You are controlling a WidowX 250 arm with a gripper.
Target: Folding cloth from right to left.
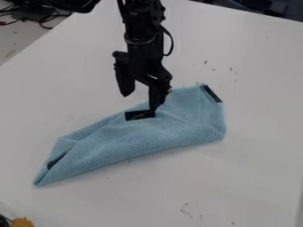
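Note:
The black gripper [140, 102] hangs over the upper edge of the cloth, its two fingers spread apart. Its right finger reaches down to the blue cloth [154, 134], at the right end of a black patch [139, 115]; whether it presses on the fabric I cannot tell. The left finger ends higher, over the white table just behind the cloth. Folded and creased, the cloth lies in a long slanted shape from lower left to upper right. Another black strip [211, 93] lies at its upper right corner, and a dark strip [58, 160] shows in a fold near its left end.
The white table [237, 177] extends around the cloth, with small dark marks on its surface. Black cables [44, 20] lie beyond its edge at the upper left. An orange-yellow object [22, 222] stands at the bottom left corner.

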